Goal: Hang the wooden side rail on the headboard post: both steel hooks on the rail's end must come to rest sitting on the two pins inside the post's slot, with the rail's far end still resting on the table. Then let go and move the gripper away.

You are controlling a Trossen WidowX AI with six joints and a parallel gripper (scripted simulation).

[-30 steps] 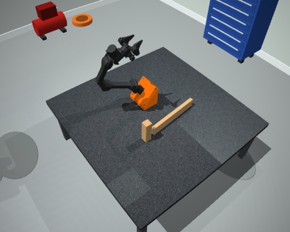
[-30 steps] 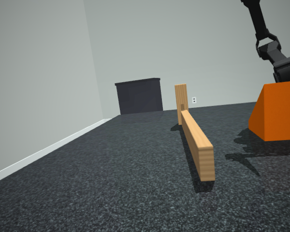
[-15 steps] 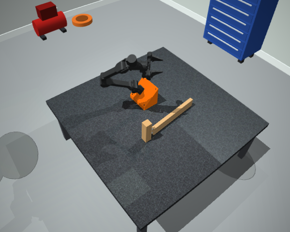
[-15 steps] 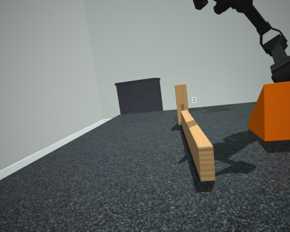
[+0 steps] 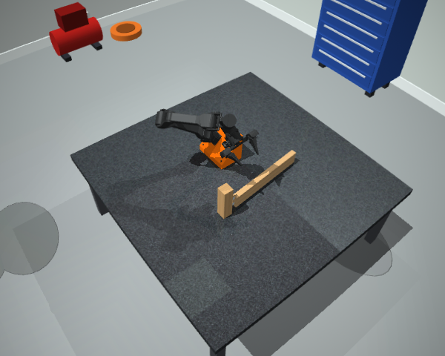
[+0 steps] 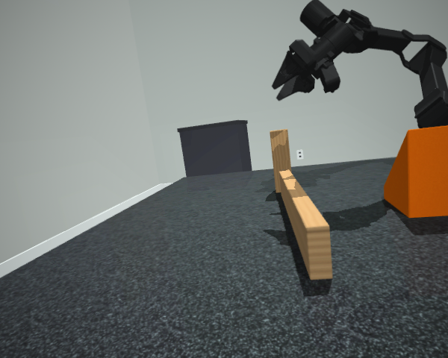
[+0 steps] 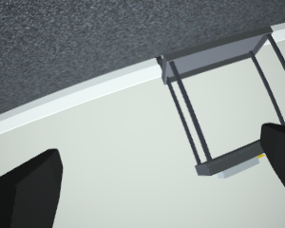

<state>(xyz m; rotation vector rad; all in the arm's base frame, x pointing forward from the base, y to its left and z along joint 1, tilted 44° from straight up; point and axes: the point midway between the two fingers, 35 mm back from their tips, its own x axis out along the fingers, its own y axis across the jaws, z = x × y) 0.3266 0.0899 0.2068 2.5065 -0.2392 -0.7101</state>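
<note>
The wooden side rail (image 5: 266, 178) (image 6: 313, 215) lies long and narrow on its edge, one end close beside the upright headboard post (image 5: 225, 201) (image 6: 281, 154). A small grey metal bit shows in the narrow gap between them in the top view. The slot and pins are hidden, and whether the hooks sit on the pins cannot be told. The rail's other end is low at the table (image 5: 276, 248). My gripper (image 5: 249, 159) (image 6: 275, 93) (image 7: 164, 147) is open and empty, raised above the table and touching neither rail nor post. The wrist view shows neither of them.
The orange arm base (image 5: 215, 151) (image 6: 428, 173) stands on the table beside the rail. Off the table are a blue drawer cabinet (image 5: 347, 50), a red compressor (image 5: 77, 36) and an orange ring (image 5: 119, 36). A dark cabinet (image 6: 216, 150) stands in the background of the exterior view.
</note>
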